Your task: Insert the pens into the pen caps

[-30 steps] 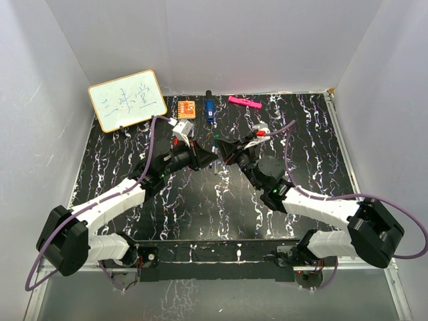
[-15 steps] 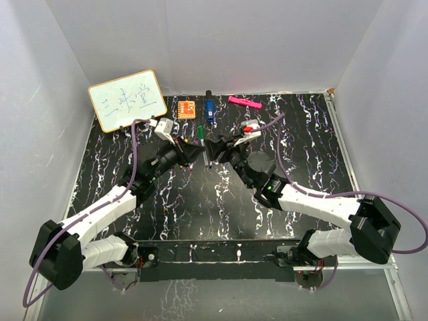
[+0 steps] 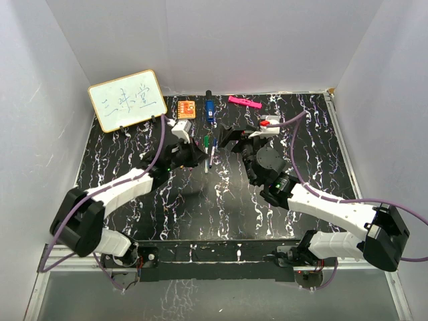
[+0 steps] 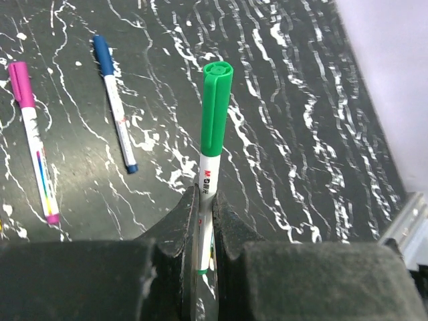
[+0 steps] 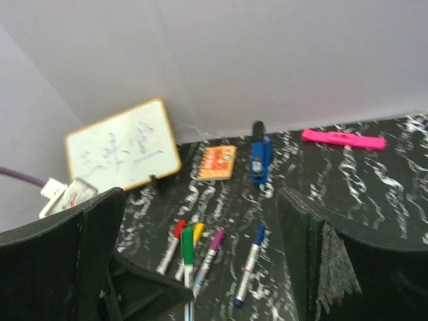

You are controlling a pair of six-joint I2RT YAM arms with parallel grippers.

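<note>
— So, where is the green pen (image 4: 206,179)?
— In the left gripper (image 4: 204,208). Its fingers (image 4: 179,224) pinch the white barrel low down. The green cap (image 4: 216,107) sits on the free end, pointing away from the gripper, above the table (image 4: 301,134).

— And the other pens?
— They lie flat on the table near it. The left wrist view shows the blue pen (image 4: 115,114) and the purple pen (image 4: 35,147) roughly parallel and apart, each with a coloured cap on one end. The right wrist view also shows the red pen (image 5: 171,246) and the yellow pen (image 5: 196,234), close together just behind the green one.

— Are those two capped?
— Their far ends are coloured, but that view is blurred, so I cannot tell whether the caps are seated.

— The right gripper (image 3: 231,138)?
— It holds nothing. Its fingers (image 5: 348,261) are spread wide, and it hangs over the table facing the pens from the right.

— What stands behind?
— Along the back wall, from left to right, there is a whiteboard (image 3: 127,100), an orange block (image 3: 186,108), a blue object (image 3: 209,109) and a flat pink bar (image 3: 245,102).
</note>
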